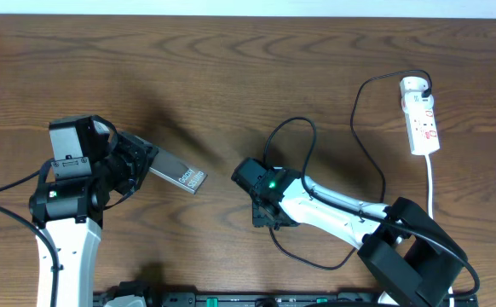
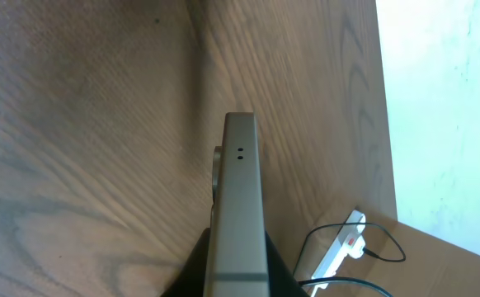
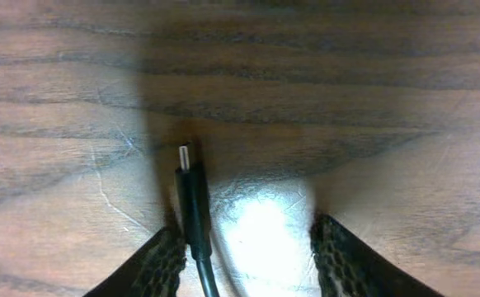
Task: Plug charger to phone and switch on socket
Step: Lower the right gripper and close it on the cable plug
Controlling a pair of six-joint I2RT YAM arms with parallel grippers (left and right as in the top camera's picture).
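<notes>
The phone, grey with white "Galaxy" lettering, is held by its left end in my shut left gripper. In the left wrist view the phone shows edge-on between the black fingers, its end with two small holes pointing away. The charger's thin black cable runs from its black plug in the white socket across the table to my right gripper. In the right wrist view the plug tip lies on the wood beside the left finger of my open right gripper.
The socket and cable loop also show in the left wrist view, near the table's far edge. The socket's white cord runs down toward the right arm's base. A cable loop lies above the right gripper.
</notes>
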